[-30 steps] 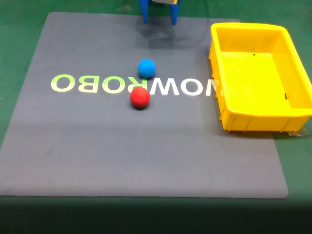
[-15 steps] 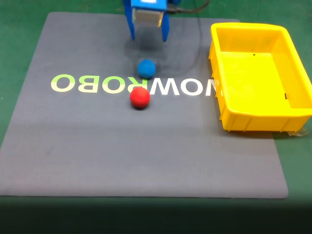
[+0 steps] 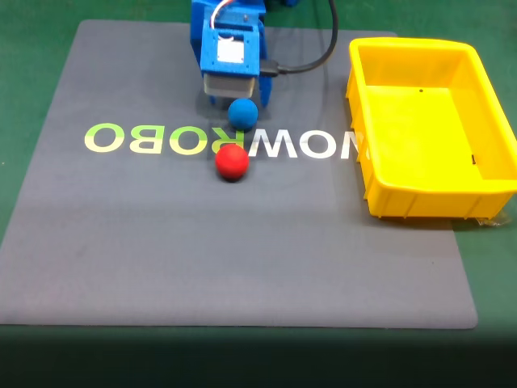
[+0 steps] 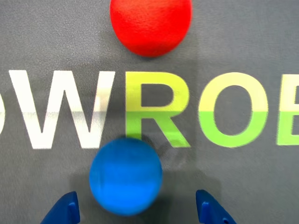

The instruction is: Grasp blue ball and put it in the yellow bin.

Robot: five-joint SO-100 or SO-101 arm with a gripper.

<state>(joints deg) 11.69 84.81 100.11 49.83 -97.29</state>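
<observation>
Wrist view: the gripper (image 4: 138, 212) is spread, its 2 blue fingertips (image 4: 63, 211) entering from the bottom edge, and the blue ball (image 4: 125, 175) sits between them but off-centre, closer to the fingertip on the left of this view and apparently not yet touched by either. Beyond it the printed letters (image 4: 154, 116) cross the dark grey mat (image 4: 252, 56), and the red ball (image 4: 150, 24) lies past the lettering, apart from the blue one. Fixed view: the gripper (image 3: 236, 99) reaches in from the mat's far edge and stands just behind the blue ball (image 3: 242, 112), which rests near the middle of the mat's far half; the red ball (image 3: 232, 162) lies just on the near side of it, and the yellow bin (image 3: 491, 187) stands at the mat's right edge, well apart from both balls, with nothing visible inside. Judged step: final approach before the grasp. To do it well, the arm should shift sideways until the blue ball is centred between the fingertips, advance until they pass its widest part, and only then close, so that the sphere is pinched across its middle and not squeezed forward toward the red ball, which should stay clear of the jaws
</observation>
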